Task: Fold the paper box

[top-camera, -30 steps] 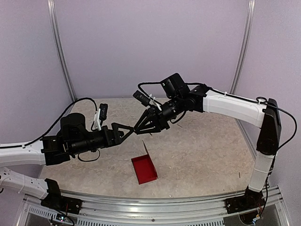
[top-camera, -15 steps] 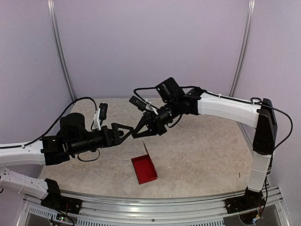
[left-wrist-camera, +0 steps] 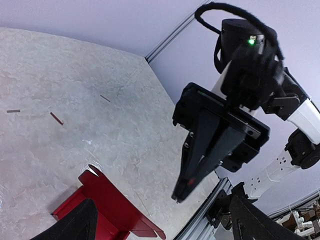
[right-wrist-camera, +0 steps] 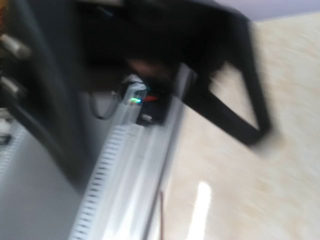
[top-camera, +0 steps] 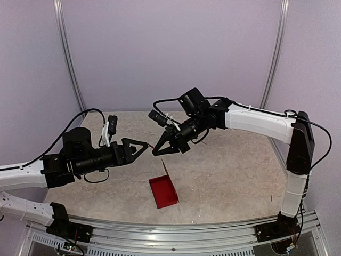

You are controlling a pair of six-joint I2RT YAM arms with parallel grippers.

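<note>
Risks, L to R: left gripper (top-camera: 144,146) hung above the beige mottled tabletop (top-camera: 229,176) w/ jaws spread wide, holding nothing. right gripper (top-camera: 156,151) sat just beside it, nearly tip to tip, jaws pressed together, nothing visibly pinched. A reddish speck (top-camera: 151,146) by the tips was too small to call.

Main worry imo was arm-on-arm contact. Both sets of fingers were close in mid-air, so an inward drift on either side would prob clash them.

Second: the bright red thin-card paper box (top-camera: 163,191) was formed into an open tray, w/ its lid upright, the tray resting on the table and nothing pinning it. It's light card, so a one-sided push would likely skid or tip it rather than crease it, and the standing lid could flop back.

Third: the right wrist view was too blurred to read, so there was no close look from that side.

Box vs jaws: the box lay on the table, lower than both grippers and toward the near edge, well apart from each and touching neither. In the top view it sat below-right of the left jaws and roughly under the right tips. In the left wrist view the box (left-wrist-camera: 107,210) showed low in frame by one of the left fingers (left-wrist-camera: 75,225). The closed-up right gripper (left-wrist-camera: 179,189) pointed down past its right side w/ a clear gap.
</note>
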